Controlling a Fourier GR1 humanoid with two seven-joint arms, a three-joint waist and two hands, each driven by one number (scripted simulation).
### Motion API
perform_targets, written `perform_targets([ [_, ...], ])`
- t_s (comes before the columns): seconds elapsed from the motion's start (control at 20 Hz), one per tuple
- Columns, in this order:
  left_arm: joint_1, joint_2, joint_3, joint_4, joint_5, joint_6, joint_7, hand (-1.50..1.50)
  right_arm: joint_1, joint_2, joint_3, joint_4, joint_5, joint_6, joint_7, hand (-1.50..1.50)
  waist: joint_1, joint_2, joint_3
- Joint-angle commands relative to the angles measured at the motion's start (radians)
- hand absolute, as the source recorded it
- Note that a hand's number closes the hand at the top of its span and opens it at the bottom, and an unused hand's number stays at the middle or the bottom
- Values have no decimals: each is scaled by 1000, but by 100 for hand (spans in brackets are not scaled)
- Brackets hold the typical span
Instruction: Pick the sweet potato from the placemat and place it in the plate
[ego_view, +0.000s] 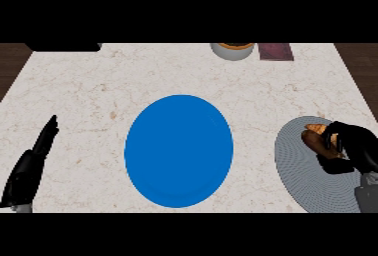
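Observation:
A brown-orange sweet potato (316, 138) lies on the grey round placemat (299, 170) at the right of the counter. My right hand (353, 147) is on it, fingers curled round its right side and hiding part of it. The blue plate (179, 150) sits in the middle of the counter, left of the placemat, with nothing on it. My left hand (33, 162) rests at the left edge with straight fingers pointing up, holding nothing.
At the far edge stand a grey cup or bowl with something orange inside (233, 50) and a dark red flat object (276, 51). A black item (63, 46) sits at the far left corner. Dark wood floor shows beyond both counter sides.

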Motion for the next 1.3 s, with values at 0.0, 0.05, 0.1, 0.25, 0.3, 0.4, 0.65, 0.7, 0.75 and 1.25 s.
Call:
perform_targets([
  [0.0, 61, -7, -14, -70, -18, 2, 2, 0, 11, 5, -37, -163, -25, -31, 30, 150, -3, -4, 2],
  [0.05, 39, 8, 13, -87, 8, -10, 35, 0, 28, 16, -29, -197, -7, -77, 20, 150, -5, -4, 2],
  [0.1, 31, -32, -5, 6, -25, 25, -16, 0, 78, -15, -27, -306, -16, -40, 14, 150, -20, -5, 1],
  [0.25, -1, 3, 25, 3, -5, -4, 14, 0, 57, 13, -25, -419, -43, -58, 4, 150, -18, -3, 1],
  [0.3, 12, 7, 22, -8, -12, -7, 2, 0, 23, 19, -25, -398, -62, -71, -34, 150, -7, -2, 2],
  [0.4, 25, -8, 7, -39, -7, -10, 24, 0, 65, 47, -6, -532, -122, -57, -66, 150, -16, -6, 2],
  [0.65, 35, -5, 17, -40, -15, -13, 21, 0, 116, 77, 70, -786, -224, 103, 4, 150, -9, -4, 1],
  [0.7, 15, 1, 36, 4, -12, -19, -22, 0, 64, 86, 118, -795, -160, 127, 80, 150, -2, -1, 1],
  [0.75, 35, -12, 14, -27, -20, -18, 1, 0, 64, 100, 141, -840, -178, 145, 90, 150, -1, -2, 1],
  [1.25, -21, -33, 25, 0, -30, -40, 14, 0, -183, 367, 454, -734, 6, 176, 395, 150, 9, 2, 1],
])
